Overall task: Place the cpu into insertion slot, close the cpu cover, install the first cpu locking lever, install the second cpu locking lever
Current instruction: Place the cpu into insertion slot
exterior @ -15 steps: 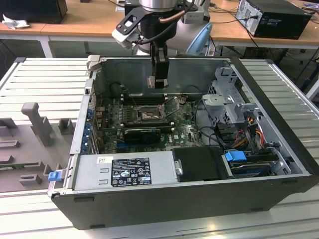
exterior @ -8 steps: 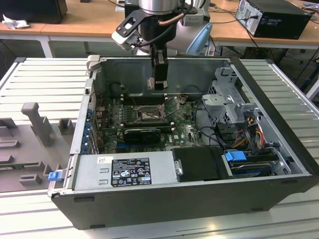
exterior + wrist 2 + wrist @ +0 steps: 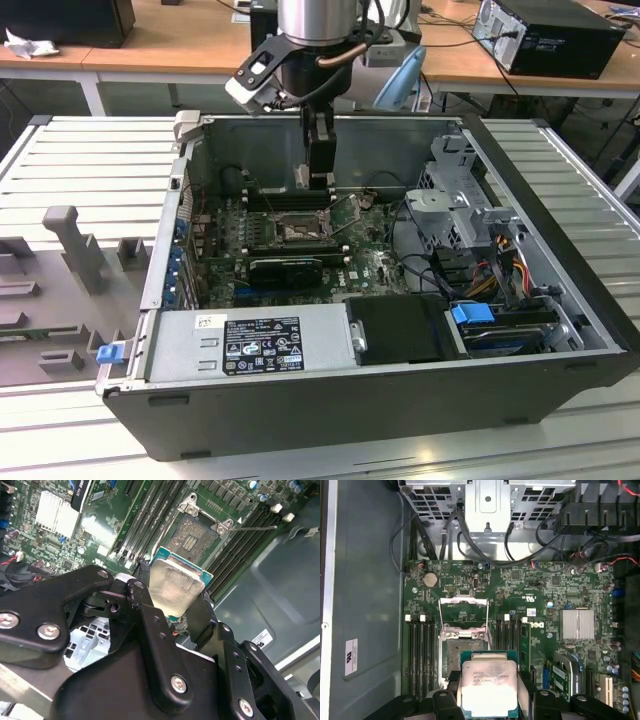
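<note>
Cpu (image 3: 487,687) is clamped by two edges in gripper (image 3: 175,594), closed tight on it, pale top up. It hangs close over insertion slot (image 3: 461,652), not yet seated. Beside slot the cpu cover (image 3: 464,600) stands lifted open, all inside pc case (image 3: 330,400) on counter (image 3: 80,150).

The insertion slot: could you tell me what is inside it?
The insertion slot holds only its bare contacts. The cpu, held in the gripper, hides part of it.

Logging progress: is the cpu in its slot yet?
Out. The gripper grips the cpu clear of the bare insertion slot, whose cpu cover stands open.
</note>
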Controlling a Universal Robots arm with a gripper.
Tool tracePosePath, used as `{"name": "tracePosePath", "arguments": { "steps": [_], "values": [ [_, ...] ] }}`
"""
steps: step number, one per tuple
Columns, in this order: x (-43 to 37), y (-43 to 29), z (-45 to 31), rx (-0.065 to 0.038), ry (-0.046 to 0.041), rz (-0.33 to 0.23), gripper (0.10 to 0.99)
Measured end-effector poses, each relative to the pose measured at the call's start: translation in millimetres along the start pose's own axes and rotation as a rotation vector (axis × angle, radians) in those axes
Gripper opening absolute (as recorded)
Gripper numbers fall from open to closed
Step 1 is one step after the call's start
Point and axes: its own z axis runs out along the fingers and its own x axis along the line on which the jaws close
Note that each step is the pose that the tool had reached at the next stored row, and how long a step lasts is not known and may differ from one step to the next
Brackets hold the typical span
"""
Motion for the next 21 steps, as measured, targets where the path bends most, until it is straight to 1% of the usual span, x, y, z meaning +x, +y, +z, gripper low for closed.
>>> {"name": "tracePosePath", "arguments": {
  "steps": [1, 5, 6, 7, 12, 16, 19, 21],
  "values": [
    [0.4, -0.2, 3.0, 0.000, 0.0001, -0.002, 0.529],
    [0.9, -0.6, 10.7, 0.000, 0.0002, -0.003, 0.529],
    [0.9, -1.0, 16.7, 0.000, 0.0004, -0.006, 0.529],
    [0.8, -1.3, 20.4, 0.000, 0.0006, -0.011, 0.529],
    [1.3, -3.3, 36.4, 0.000, 0.0008, -0.015, 0.529],
    [2.9, -4.6, 44.7, 0.000, 0.0011, -0.015, 0.529],
    [3.9, -5.5, 49.1, 0.000, 0.0011, -0.015, 0.529],
    [4.0, -6.1, 50.5, 0.000, 0.0009, -0.015, 0.529]
  ]
}}
